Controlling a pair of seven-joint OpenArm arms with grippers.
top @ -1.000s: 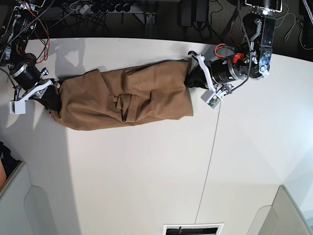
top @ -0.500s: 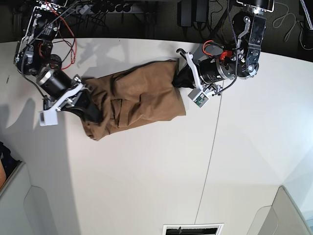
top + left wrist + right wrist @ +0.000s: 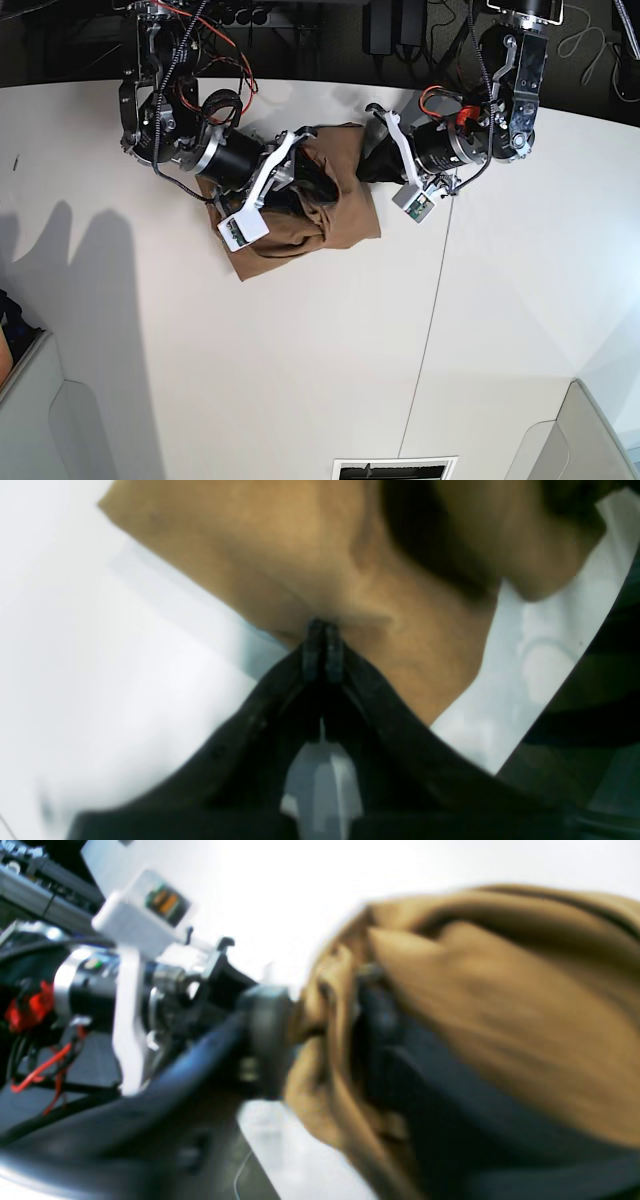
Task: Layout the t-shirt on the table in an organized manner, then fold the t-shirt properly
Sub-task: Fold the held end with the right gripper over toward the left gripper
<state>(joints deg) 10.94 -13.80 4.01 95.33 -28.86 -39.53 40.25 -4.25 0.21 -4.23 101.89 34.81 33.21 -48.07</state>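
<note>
Right end effector (image 3: pixel 325 1005) blurred, half buried in t-shirt (image 3: pixel 500 1005)

Tan t-shirt (image 3: pixel 345 205) lies bunched on white table (image 3: pixel 300 350).

We see a plain tan-brown t-shirt (image 3: pixel 340 205) on the white table (image 3: pixel 300 360). A thin dark seam (image 3: pixel 425 340) crosses it.

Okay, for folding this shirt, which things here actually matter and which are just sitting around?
Part of the job:
- brown t-shirt, bunched between the arms
- white table it lies on
- left tool, pinched shut on the shirt's edge
- right tool, down in the fabric

Just lying about:
- grey bins at the near corners
- cables behind the table
</note>
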